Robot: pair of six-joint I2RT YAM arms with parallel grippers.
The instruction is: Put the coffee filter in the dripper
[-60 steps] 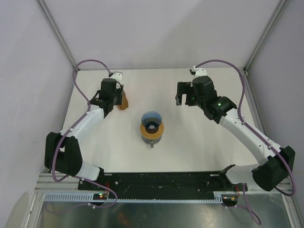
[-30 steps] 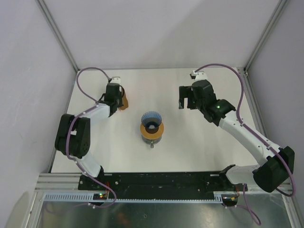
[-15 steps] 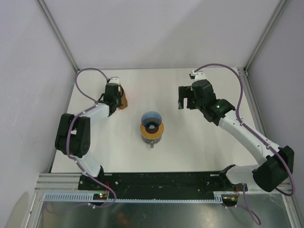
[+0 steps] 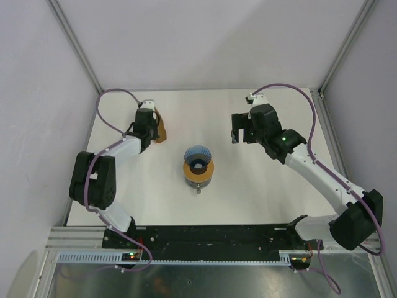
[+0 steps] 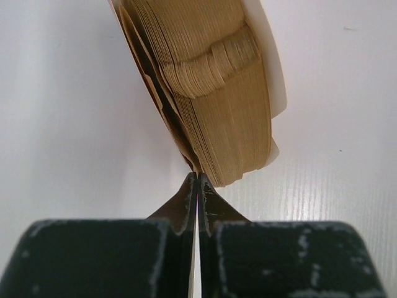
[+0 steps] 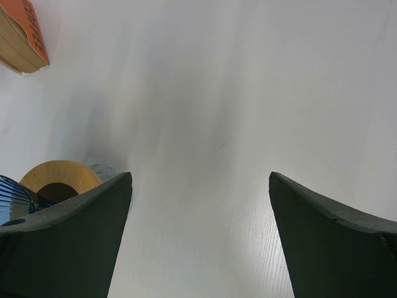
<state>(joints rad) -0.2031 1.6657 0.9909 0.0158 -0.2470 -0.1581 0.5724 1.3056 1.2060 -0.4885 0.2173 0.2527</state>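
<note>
Tan paper fills the left wrist view: the coffee filter [image 5: 214,93] sits in a packed stack inside its packet [image 5: 273,68], at the far left of the worktop [image 4: 260,186]. Left pincer [image 5: 197,181] is pressed together at the stack's lower edge; whether a single sheet is caught cannot be confirmed. Step in hand: picking the filter. Next move calls for the left pincer to open and close again at the stack, then carriage to the dripper [image 4: 198,162], mid-worktop and well apart. Right pincer [image 6: 200,179] is spread wide, holding nothing. Overhead view gives the layout but hides the pinch, which only the left wrist view shows; the right wrist view alone shows the packet's dark lettering
</note>
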